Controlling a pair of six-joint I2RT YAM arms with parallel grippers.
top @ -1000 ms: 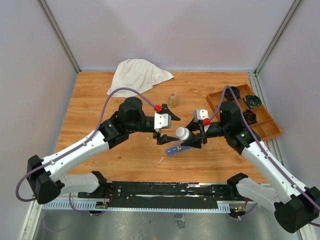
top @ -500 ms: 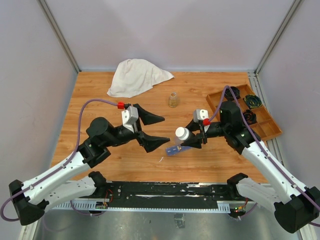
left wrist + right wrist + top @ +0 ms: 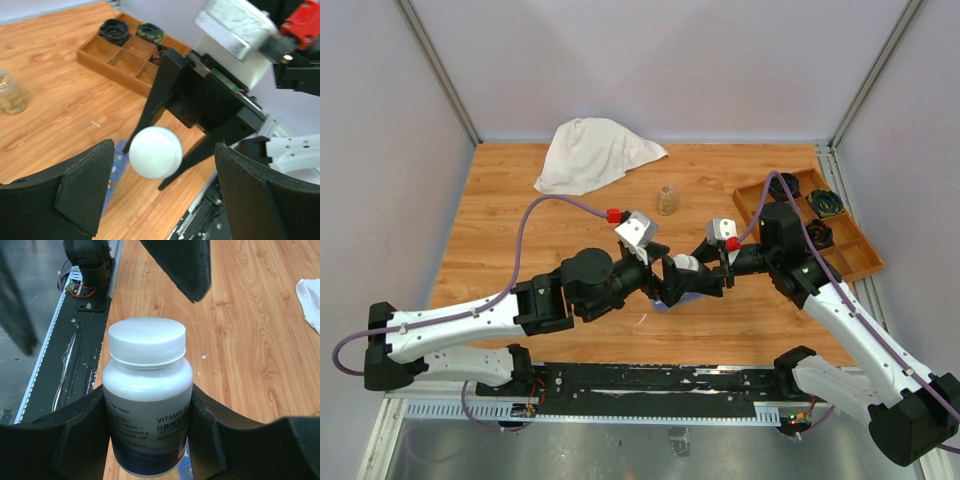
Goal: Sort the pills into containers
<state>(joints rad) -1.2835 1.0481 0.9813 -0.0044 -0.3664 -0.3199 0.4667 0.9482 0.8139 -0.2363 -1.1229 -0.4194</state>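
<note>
My right gripper (image 3: 708,279) (image 3: 147,390) is shut on a white vitamin bottle (image 3: 686,265) (image 3: 147,405) and holds it, cap on, above the table. My left gripper (image 3: 669,281) (image 3: 164,150) is open, its fingers standing on either side of the bottle's white cap (image 3: 152,152) without touching it. The translucent blue pill-organizer strip (image 3: 661,303) (image 3: 116,162) lies on the table under the bottle, mostly hidden; a corner also shows in the right wrist view (image 3: 186,466). No loose pills show.
A small glass jar (image 3: 667,198) (image 3: 10,95) with yellowish contents stands behind the grippers. A brown wooden divided tray (image 3: 850,262) (image 3: 125,56) with dark objects sits at the right edge. A white cloth (image 3: 595,150) lies at the back left. A black rail (image 3: 650,380) runs along the near edge.
My left arm swung in from the left, and its open gripper now flanks the bottle's cap. The right arm and the bottle have not moved.
</note>
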